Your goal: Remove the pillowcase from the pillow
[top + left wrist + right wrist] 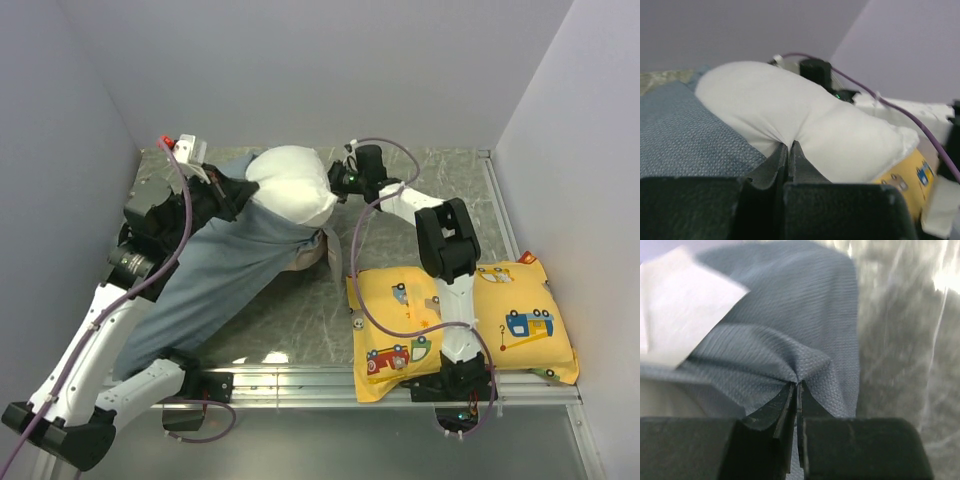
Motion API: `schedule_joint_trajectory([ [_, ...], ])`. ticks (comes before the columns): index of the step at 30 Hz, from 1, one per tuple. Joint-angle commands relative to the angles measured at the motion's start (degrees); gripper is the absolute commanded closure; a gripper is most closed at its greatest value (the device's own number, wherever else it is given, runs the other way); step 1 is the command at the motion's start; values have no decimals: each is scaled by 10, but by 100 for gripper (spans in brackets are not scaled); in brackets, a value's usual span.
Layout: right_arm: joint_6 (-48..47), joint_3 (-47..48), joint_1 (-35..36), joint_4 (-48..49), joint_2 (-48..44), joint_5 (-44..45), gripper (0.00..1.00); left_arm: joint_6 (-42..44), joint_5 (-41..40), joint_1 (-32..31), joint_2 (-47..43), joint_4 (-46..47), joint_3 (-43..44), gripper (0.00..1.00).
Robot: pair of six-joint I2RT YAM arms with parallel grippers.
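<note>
The white pillow (292, 185) sticks out of the blue-grey pillowcase (215, 275) at the back of the table. My left gripper (243, 192) is at the pillow's left side. In the left wrist view it (790, 146) is shut on a pinch of the white pillow (805, 120), with the pillowcase (680, 135) to its left. My right gripper (336, 181) is at the pillow's right side. In the right wrist view it (798, 384) is shut on a fold of the pillowcase (790, 325), with a blurred white flap (680, 310) at the upper left.
A yellow pillow printed with cartoon vehicles (470, 320) lies at the front right under the right arm and shows in the left wrist view (905, 175). The marbled tabletop (290, 320) is bounded by grey walls at the back and both sides. A metal rail (300, 385) runs along the front.
</note>
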Motion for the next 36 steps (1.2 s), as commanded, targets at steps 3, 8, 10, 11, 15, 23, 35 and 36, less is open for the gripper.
schedule_joint_trajectory([
  [3, 33, -73, 1, 110, -87, 4, 90, -44, -177, -5, 27, 236, -4, 100],
  [8, 89, -118, -1, 187, -120, -26, 90, -89, -292, -5, 101, 274, 22, 99],
  [10, 112, -134, 0, 219, -123, -29, 90, -103, -322, -5, 136, 268, 44, 99],
  [11, 114, -138, 2, 224, -122, -28, 90, -106, -334, -5, 145, 267, 64, 100],
  [15, 101, -143, 22, 214, -113, -16, 87, -119, -360, -14, 204, 298, 92, 100],
  [23, 55, -230, 37, 230, -149, 52, 69, -87, -333, -56, 313, 293, 153, 100],
  [35, 16, -392, -10, 180, -364, 186, 39, -88, -188, -52, 295, 284, 5, 99],
  [36, 3, -389, -11, 154, -384, 193, 38, -92, -172, -52, 286, 284, -4, 100],
])
